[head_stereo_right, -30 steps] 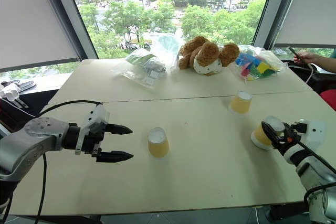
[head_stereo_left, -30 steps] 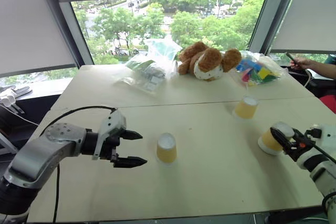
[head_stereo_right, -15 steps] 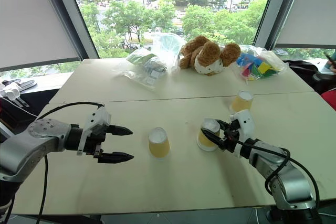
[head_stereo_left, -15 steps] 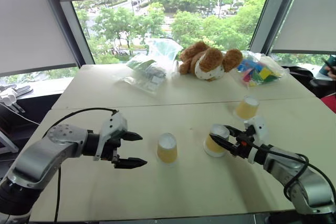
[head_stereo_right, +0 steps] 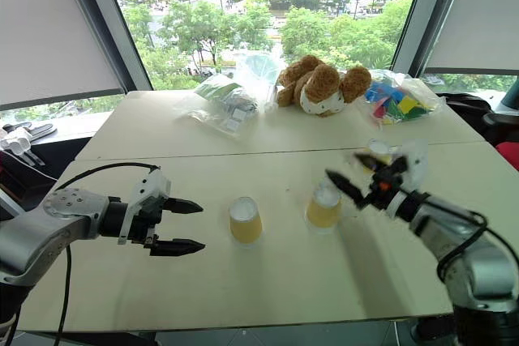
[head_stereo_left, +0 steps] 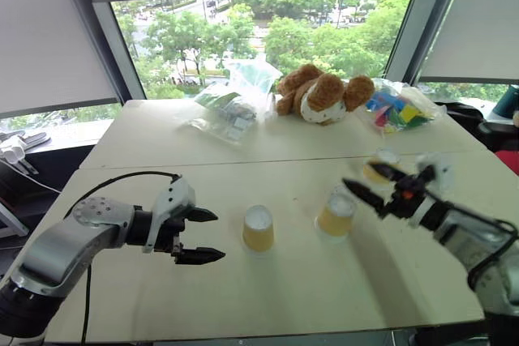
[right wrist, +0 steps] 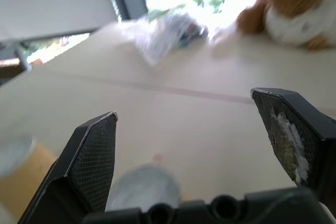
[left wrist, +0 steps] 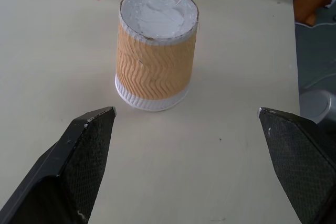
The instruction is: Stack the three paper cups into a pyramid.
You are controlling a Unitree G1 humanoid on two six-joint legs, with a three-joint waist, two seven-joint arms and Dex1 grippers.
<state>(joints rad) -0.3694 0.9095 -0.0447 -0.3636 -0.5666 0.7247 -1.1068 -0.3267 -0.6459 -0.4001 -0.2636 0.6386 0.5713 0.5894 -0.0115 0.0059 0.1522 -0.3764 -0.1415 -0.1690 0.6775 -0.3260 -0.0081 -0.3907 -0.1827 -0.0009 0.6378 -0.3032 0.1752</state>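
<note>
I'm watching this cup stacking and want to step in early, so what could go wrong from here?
1. The right claw is open and lifted close above the cup it set down; a low swing could topple it.
2. That cup stands apart from the middle cup, so the base pair may not carry a top cup until the gap is closed.
3. The third cup sits behind the right arm, so reaching for it could sweep it away.

Looks like an office or test room high up: a plain pale counter (head_stereo_left: 162, 143) set against a broad window (head_stereo_left: 268, 34) over treetops, roller blinds (head_stereo_left: 49, 30) half lowered, with a plush toy (head_stereo_left: 323, 95) and bagged bits (head_stereo_left: 231, 107) as props.
</note>
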